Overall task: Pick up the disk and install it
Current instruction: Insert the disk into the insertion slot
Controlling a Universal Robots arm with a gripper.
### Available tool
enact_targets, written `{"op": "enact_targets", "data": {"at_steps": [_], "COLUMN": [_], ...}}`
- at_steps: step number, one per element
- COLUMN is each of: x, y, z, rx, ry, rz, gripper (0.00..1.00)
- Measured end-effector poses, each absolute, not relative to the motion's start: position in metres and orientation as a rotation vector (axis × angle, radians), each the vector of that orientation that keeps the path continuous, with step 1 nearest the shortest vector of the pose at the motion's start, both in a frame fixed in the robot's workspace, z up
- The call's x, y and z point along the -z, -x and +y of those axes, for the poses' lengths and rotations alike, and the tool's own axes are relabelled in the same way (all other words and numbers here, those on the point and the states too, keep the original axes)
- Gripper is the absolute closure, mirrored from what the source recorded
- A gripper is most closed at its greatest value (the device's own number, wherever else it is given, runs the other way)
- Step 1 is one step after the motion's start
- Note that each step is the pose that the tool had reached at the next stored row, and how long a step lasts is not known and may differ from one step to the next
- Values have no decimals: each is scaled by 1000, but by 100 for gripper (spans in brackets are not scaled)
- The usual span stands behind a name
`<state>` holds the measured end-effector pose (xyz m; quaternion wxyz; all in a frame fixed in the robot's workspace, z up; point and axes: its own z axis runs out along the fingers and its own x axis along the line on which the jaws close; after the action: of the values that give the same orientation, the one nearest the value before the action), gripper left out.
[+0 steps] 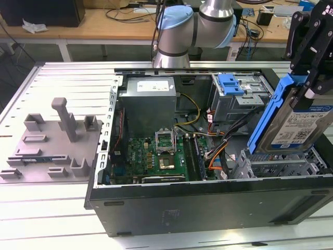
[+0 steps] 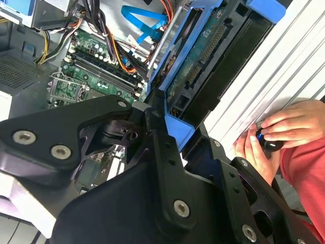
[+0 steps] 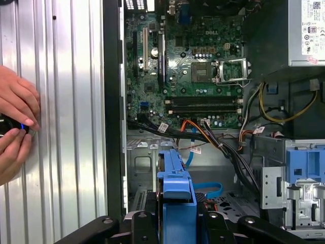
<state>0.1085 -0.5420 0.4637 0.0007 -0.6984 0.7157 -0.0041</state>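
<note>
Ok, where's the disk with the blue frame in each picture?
Exterior view: the disk tilted above the case, at the exterior view's right.
Second wrist view: the disk, circuit side showing, beside the motherboard.
First wrist view: the disk edge-on between the jaws.
Shared landmark: the green motherboard.

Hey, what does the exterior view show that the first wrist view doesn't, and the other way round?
Exterior view: the grey fixture tray on its left, the arm, and the labelled face of the disk, held tilted above the case by the gripper. First wrist view: a person's hands at the ribbed table. Both: the motherboard, the power supply and the disk's blue carrier.
</note>
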Motion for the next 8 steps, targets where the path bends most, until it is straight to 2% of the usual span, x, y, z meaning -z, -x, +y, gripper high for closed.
{"op": "enact_targets", "data": {"at_steps": [8], "x": [-457], "y": [-109], "z": [-542], "rx": [13], "ry": [2193], "rz": [2247], "gripper": [63]}}
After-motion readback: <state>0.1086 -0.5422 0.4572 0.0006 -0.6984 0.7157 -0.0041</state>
